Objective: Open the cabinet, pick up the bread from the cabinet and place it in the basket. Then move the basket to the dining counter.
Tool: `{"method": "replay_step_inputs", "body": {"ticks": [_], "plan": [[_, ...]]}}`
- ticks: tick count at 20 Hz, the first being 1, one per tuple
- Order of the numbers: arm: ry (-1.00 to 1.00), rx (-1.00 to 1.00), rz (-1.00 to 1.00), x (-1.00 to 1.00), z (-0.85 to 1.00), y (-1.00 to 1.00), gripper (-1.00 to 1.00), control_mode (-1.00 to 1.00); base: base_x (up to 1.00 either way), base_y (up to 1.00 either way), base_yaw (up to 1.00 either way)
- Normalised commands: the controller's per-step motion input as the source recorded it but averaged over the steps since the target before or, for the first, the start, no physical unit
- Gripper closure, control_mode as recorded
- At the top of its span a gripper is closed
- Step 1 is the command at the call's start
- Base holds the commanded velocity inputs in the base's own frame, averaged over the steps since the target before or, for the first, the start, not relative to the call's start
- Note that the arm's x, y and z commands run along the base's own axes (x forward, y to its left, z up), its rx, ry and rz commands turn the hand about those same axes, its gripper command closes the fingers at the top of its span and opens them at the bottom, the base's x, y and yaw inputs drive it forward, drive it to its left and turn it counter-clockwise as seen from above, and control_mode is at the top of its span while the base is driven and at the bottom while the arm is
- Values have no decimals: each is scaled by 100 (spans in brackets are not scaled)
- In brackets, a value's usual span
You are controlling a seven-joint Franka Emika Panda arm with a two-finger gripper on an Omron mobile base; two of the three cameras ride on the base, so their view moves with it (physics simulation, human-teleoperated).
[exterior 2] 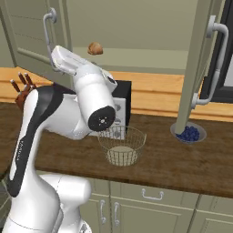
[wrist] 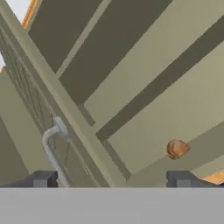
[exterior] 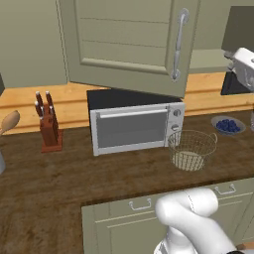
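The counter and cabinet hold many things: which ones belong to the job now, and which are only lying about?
For the job:
- cabinet, doors open
- bread on its shelf
- basket, with no bread in it
- hand, jaws apart, nothing between them

Lying about:
- microwave
- knife block
- bowl of blueberries
- wooden spoon

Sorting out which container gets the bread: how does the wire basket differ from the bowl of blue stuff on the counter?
The basket is see-through gold-coloured wire with tall sides; the bowl is solid and shallow. The basket is plainly larger than the bowl. The basket holds nothing on its pale bottom; the bowl is filled with blue berries. Both are round and sit upright on the dark wood counter, right of the microwave.
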Motion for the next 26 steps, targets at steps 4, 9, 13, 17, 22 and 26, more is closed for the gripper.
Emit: {"method": "replay_step_inputs", "body": {"ticks": [4,9,13,17,22,26], "plan": [[45,52,10,100,0,-6,-100,-100,0,0,0],[47,46,22,79,-5,10,-100,-100,0,0,0],[29,13,41,-10,-27,93,-100,-100,0,0,0],[16,1,46,-50,-32,100,-100,-100,0,0,0],[1,0,47,-85,-12,100,-100,-100,0,0,0],[2,-2,45,-56,-17,100,-100,-100,0,0,0]]}}
